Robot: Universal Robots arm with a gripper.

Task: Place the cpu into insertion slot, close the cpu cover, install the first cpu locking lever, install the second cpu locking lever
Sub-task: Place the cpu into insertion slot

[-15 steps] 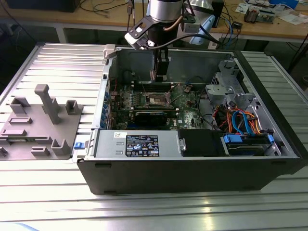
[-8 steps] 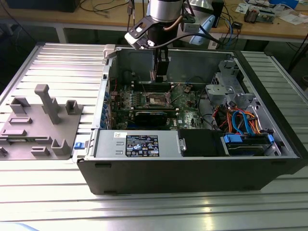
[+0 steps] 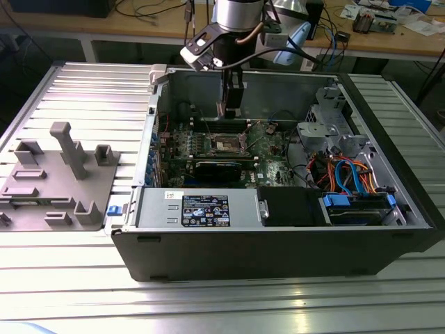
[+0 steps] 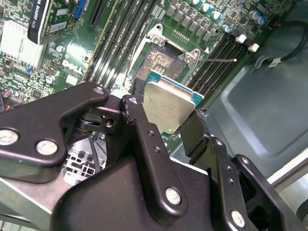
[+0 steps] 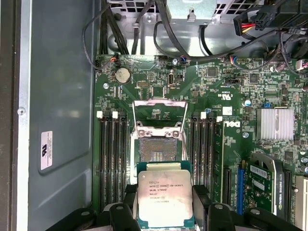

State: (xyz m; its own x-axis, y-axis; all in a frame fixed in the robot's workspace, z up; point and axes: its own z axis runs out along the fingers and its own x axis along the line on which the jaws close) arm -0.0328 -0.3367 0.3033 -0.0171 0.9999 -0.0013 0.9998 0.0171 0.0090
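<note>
Silver on its top face, the cpu [image 5: 165,197] is sitting clamped by two opposite edges between the black jaws. In the upper middle of the exterior view, the jaws are hanging over the open computer case [image 3: 278,243]. In the first wrist view the cpu is hovering near the insertion slot [image 5: 157,150], not seated, and the slot's dark contacts are lying bare. The cpu cover [image 5: 160,102] is standing swung open just beyond the slot. The case is resting on the ribbed metal desk [image 3: 62,90].

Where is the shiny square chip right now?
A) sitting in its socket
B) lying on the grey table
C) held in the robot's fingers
C: the gripper is shut on the cpu, and the insertion slot sits empty.
</note>
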